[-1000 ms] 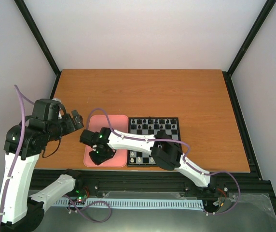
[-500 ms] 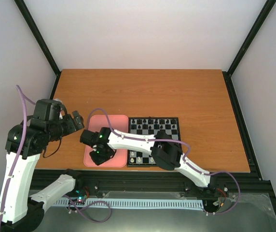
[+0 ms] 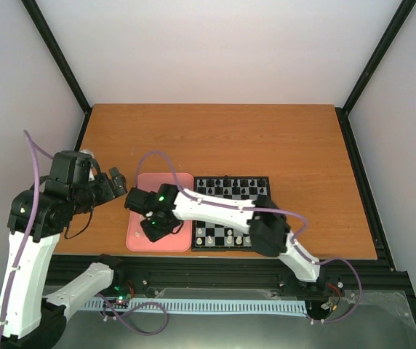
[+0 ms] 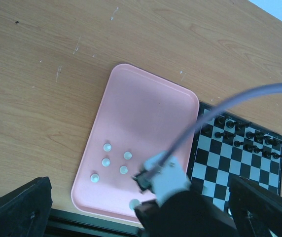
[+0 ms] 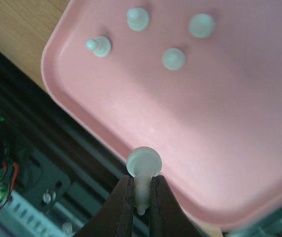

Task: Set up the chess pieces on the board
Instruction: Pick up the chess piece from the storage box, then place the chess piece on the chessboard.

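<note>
Since the earlier frame, the right gripper [image 5: 141,193] has closed and risen slightly, and its arm's elbow has shifted rightward. Its fingers are clamped on one cream-white pawn [image 5: 143,163], held over the near edge of the pink tray [image 5: 239,123]. Five more cream-white pieces [image 5: 173,58] stand loose on the tray floor, apart from one another. The board [image 4: 239,165] lies just beside the tray's right edge, with black pieces [image 4: 244,134] on its far rows. The left gripper [image 3: 116,183] hovers left of the tray, jaws wide apart, holding nothing.
</note>
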You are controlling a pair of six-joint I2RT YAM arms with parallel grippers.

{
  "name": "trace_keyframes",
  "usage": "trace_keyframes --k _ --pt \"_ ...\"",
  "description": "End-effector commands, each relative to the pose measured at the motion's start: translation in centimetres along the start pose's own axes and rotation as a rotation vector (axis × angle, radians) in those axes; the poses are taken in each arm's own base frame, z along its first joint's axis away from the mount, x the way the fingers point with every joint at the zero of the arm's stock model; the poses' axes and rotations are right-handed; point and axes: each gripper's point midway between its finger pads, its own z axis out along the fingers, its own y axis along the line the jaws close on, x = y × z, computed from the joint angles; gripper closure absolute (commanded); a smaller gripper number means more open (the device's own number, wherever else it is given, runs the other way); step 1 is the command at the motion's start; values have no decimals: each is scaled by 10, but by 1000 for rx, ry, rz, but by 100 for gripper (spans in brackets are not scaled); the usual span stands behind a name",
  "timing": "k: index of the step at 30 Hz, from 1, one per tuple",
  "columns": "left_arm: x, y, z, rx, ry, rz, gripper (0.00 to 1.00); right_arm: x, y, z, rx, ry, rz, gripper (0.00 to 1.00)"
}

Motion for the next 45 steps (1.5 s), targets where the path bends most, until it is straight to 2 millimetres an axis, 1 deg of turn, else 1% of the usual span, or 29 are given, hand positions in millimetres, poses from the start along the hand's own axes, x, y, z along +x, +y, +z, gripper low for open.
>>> trace_keyframes --k 1,4,8,13,16,20,24,35,45 --pt "-4 -5 -1 32 -28 -18 0 12 -26 -71 63 -99 58 97" --pt "-2 -7 1 47 -22 -20 0 38 -61 -80 122 -85 120 97" --pt "1 -7 4 54 -17 -19 0 73 -106 -84 179 -56 213 97" --pt "5 -8 10 55 8 -10 0 105 -136 -79 179 -35 306 97" --pt "6 -9 11 56 12 -12 0 116 -148 -73 182 -25 337 97" --pt "8 -9 13 57 20 -11 0 122 -157 -66 199 -11 347 97" --pt "8 -9 15 56 28 -9 0 123 -160 -58 198 -4 345 95" --pt "7 -10 16 49 30 -14 0 121 -162 -39 197 38 314 93" --pt "7 -9 19 40 33 -8 0 126 -164 -26 193 76 309 93"
